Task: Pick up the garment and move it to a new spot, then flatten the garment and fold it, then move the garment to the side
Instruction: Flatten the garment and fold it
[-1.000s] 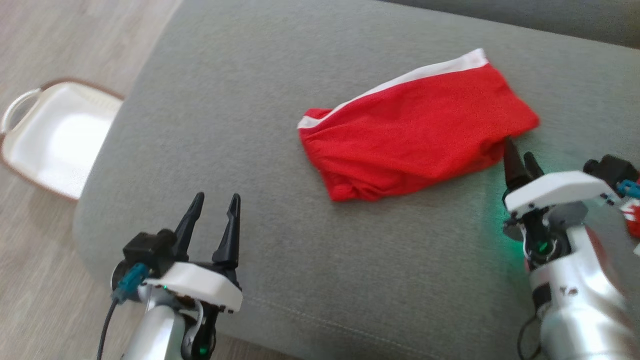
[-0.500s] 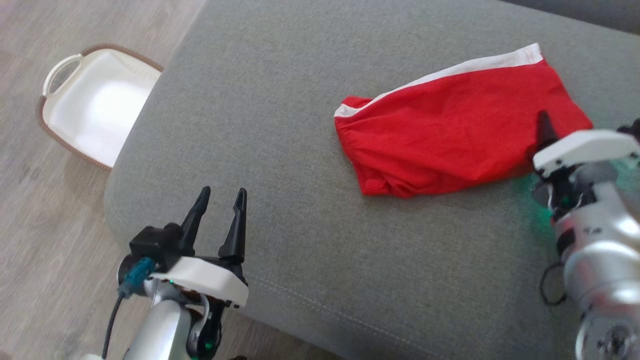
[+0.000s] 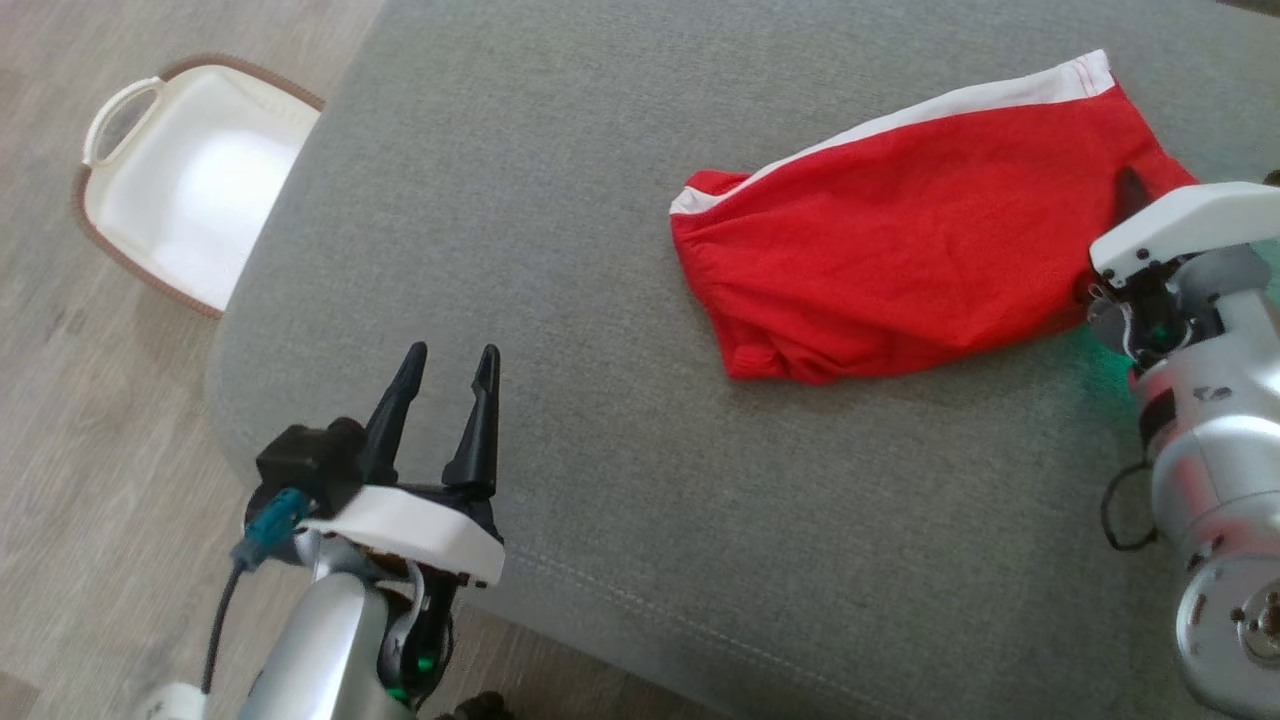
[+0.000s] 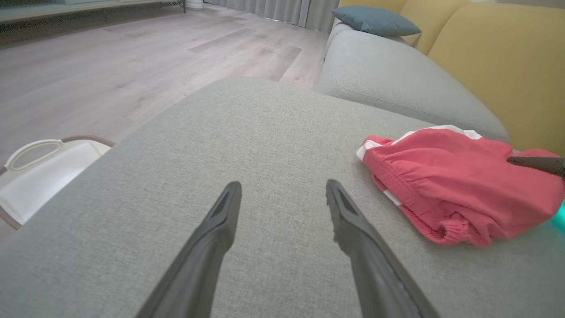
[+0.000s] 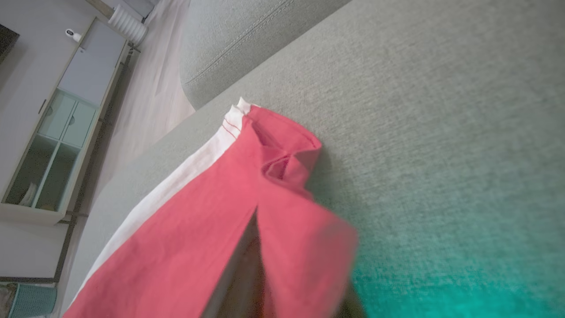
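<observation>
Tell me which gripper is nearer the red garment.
Right. The right gripper is at the garment's right end, fingertips in the cloth. The left gripper hangs open over the bare grey cushion, well apart from the garment, toward its lower left.

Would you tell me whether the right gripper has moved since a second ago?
Yes: against the red shorts, the right gripper has pushed forward from their near corner onto the cloth.

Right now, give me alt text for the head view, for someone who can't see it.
Red shorts with a white stripe lie on a grey cushion; the right tool is at their edge, the left tool hovers open.
</observation>
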